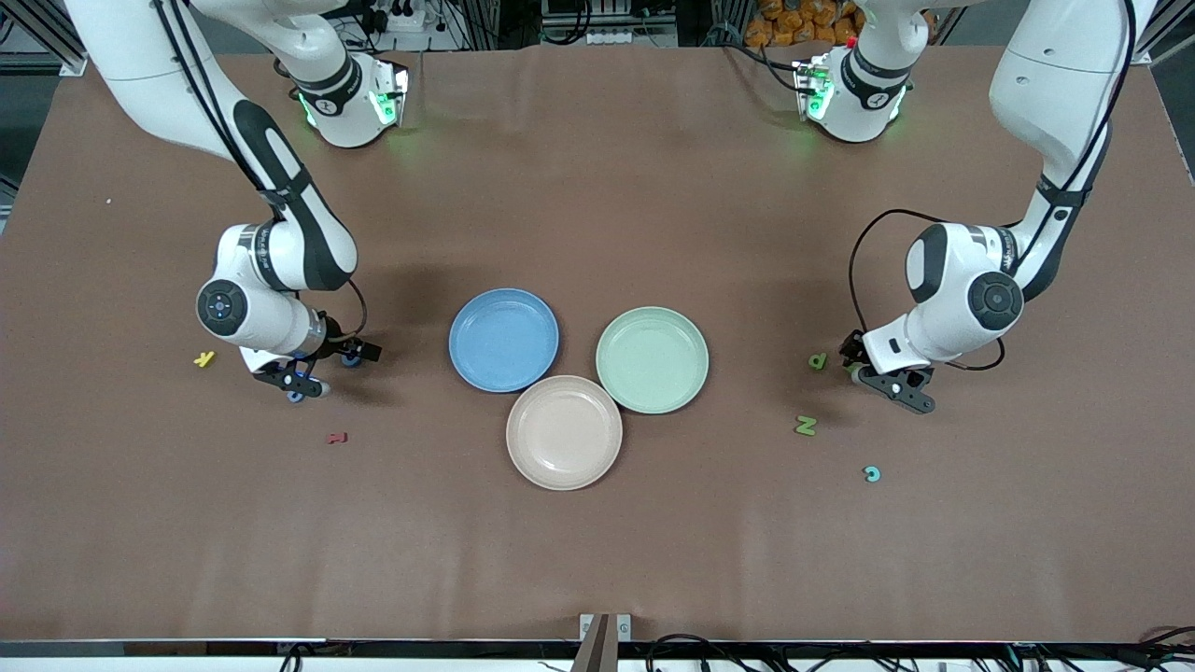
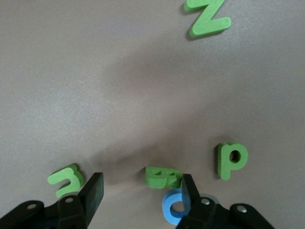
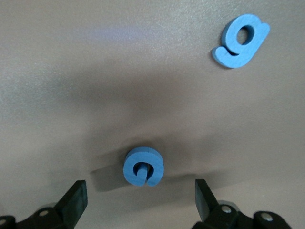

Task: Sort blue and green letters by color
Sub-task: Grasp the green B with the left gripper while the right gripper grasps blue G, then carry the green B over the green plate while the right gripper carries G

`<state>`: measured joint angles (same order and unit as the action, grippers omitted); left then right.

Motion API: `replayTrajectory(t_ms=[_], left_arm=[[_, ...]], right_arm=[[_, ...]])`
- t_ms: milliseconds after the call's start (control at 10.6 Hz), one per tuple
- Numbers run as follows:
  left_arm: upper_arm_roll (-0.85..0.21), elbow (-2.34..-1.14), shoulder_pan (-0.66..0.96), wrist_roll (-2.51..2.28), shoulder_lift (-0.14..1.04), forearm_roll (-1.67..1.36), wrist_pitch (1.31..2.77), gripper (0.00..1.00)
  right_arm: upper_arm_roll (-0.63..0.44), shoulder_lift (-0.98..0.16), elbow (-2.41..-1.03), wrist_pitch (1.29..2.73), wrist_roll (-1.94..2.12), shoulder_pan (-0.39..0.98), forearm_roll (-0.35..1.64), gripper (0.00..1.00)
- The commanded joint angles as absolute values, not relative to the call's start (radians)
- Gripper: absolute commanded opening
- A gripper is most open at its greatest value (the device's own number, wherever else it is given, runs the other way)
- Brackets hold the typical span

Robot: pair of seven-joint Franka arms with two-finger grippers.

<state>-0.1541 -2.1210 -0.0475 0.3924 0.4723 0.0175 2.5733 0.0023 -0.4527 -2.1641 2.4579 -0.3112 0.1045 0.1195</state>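
My left gripper [image 1: 885, 379] is open and low over the table at the left arm's end. In the left wrist view [image 2: 140, 196] a green B [image 2: 163, 176] lies between its fingers, beside one fingertip [image 2: 187, 191]. That fingertip partly covers a blue round letter [image 2: 172, 208]. A green 3 shape [image 2: 66, 180], a green P [image 2: 231, 160] [image 1: 818, 360] and a green N [image 2: 208, 19] [image 1: 805, 426] lie around. My right gripper [image 1: 301, 378] [image 3: 139, 200] is open and low over a blue G [image 3: 144, 166] [image 1: 296, 396]. A blue g [image 3: 240, 40] [image 1: 351, 359] lies apart from it.
A blue plate [image 1: 503, 339], a green plate [image 1: 652, 359] and a beige plate [image 1: 564, 432] stand together mid-table. A yellow K [image 1: 203, 358] and a dark red letter [image 1: 337, 437] lie near the right gripper. A teal C [image 1: 871, 474] lies nearer the camera than the green N.
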Motion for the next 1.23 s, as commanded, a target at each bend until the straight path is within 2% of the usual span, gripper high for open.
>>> replayTrajectory(t_ms=[0, 95, 189, 284, 378, 473, 662, 851, 1134], left_arm=[[-0.155, -2.114, -0.035, 0.365, 0.479, 0.035, 2.586, 0.66], [-0.155, -2.114, -0.035, 0.362, 0.480, 0.035, 2.586, 0.64], [-0.155, -2.111, -0.034, 0.344, 0.488, 0.035, 2.586, 0.60], [-0.155, -2.111, -0.029, 0.333, 0.489, 0.035, 2.586, 0.55], [-0.155, -2.109, -0.026, 0.331, 0.489, 0.035, 2.588, 0.41], [-0.155, -2.109, -0.025, 0.328, 0.489, 0.035, 2.586, 0.28], [-0.155, -2.108, -0.026, 0.321, 0.486, 0.035, 2.586, 0.10], [-0.156, -2.094, -0.023, 0.287, 0.463, 0.037, 2.580, 0.01], [-0.204, -2.034, -0.011, 0.214, 0.408, 0.031, 2.499, 0.01]], right_arm=[[0.002, -0.465, -2.134, 2.456, -0.324, 0.107, 0.133, 1.00], [0.000, -0.472, -2.128, 2.457, -0.321, 0.106, 0.132, 1.00], [0.000, -0.476, -2.117, 2.457, -0.318, 0.104, 0.130, 0.94], [0.000, -0.480, -2.115, 2.460, -0.308, 0.100, 0.129, 0.74], [0.000, -0.482, -2.117, 2.471, -0.308, 0.098, 0.126, 0.40], [0.000, -0.486, -2.123, 2.485, -0.307, 0.101, 0.124, 0.17], [0.000, -0.495, -2.140, 2.511, -0.307, 0.106, 0.124, 0.00], [0.000, -0.491, -2.138, 2.504, -0.307, 0.106, 0.124, 0.00], [0.003, -0.440, -2.131, 2.426, -0.308, 0.107, 0.126, 0.00]])
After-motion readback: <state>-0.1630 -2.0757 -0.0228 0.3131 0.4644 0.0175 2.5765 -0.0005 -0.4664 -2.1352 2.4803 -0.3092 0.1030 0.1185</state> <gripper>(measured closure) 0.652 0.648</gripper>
